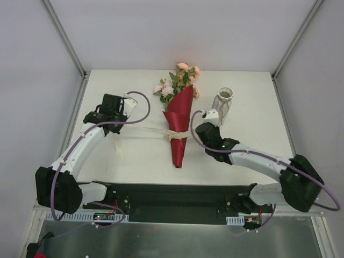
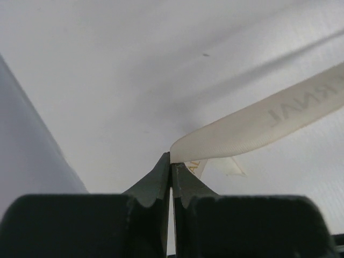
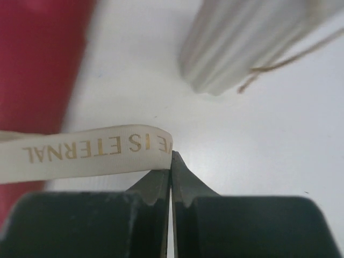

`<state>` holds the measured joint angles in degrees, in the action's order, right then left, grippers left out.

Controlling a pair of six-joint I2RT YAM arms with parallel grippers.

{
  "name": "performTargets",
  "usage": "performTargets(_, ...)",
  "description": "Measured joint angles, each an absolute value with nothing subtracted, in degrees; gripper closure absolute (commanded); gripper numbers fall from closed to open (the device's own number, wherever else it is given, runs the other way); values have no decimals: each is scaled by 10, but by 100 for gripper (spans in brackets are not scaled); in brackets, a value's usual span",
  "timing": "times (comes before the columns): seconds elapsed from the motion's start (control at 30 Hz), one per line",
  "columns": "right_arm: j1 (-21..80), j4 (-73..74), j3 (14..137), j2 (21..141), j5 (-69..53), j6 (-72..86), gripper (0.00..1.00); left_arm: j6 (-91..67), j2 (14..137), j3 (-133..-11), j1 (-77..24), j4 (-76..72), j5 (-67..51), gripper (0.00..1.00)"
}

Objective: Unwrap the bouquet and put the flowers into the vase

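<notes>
The bouquet [image 1: 179, 126] lies mid-table, a red paper cone with its tip toward me and peach-pink flowers [image 1: 181, 80] at the far end. A cream ribbon [image 1: 145, 130] is tied round the cone. My left gripper [image 1: 119, 122] is shut on the ribbon's left tail [image 2: 258, 121], which runs taut to the knot, pinched at the fingertips [image 2: 171, 161]. My right gripper [image 1: 200, 129] is shut on the other tail [image 3: 86, 150], printed with gold letters, right of the cone [image 3: 37, 59]. The white ribbed vase [image 1: 223, 105] stands upright just beyond the right gripper [image 3: 171, 161].
A loose bit of ribbon [image 1: 119, 150] lies on the white table [image 1: 134, 161] near the left forearm. Metal frame posts [image 1: 64, 37] rise at the back corners. In the right wrist view a thin brown thread [image 3: 279, 63] hangs by the vase [image 3: 242, 48].
</notes>
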<state>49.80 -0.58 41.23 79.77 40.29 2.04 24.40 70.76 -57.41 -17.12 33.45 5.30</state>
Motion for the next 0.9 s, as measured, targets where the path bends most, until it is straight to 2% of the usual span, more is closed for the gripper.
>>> performTargets(0.2, 392, 100, 403, 620, 464, 106, 99, 238, 706, -586, -38, 333, 83, 100)
performTargets(0.33, 295, 169, 402, 572, 476, 149, 97, 236, 698, -586, -12, 329, 102, 100)
performTargets(0.37, 274, 188, 402, 567, 478, 160, 77, 236, 696, -586, -10, 326, 106, 94)
performTargets(0.4, 257, 208, 403, 565, 479, 171, 63, 236, 695, -584, -10, 320, 112, 62)
performTargets(0.43, 245, 225, 404, 565, 480, 182, 49, 236, 694, -583, -10, 314, 120, 39)
performTargets(0.47, 231, 250, 408, 566, 481, 190, 27, 240, 693, -580, -10, 308, 127, 22)
performTargets(0.5, 221, 271, 413, 567, 482, 196, 22, 241, 693, -577, -10, 303, 130, 5)
performTargets(0.53, 213, 289, 420, 568, 484, 202, 19, 241, 693, -573, -10, 300, 130, 1)
performTargets(0.67, 207, 329, 448, 562, 487, 202, 11, 239, 679, -565, -11, 301, 108, 1)
performTargets(0.73, 215, 335, 455, 545, 487, 194, 10, 239, 664, -565, -20, 305, 93, 1)
performTargets(0.9, 327, 340, 479, 502, 492, 178, 10, 230, 642, -595, -95, 335, 36, 1)
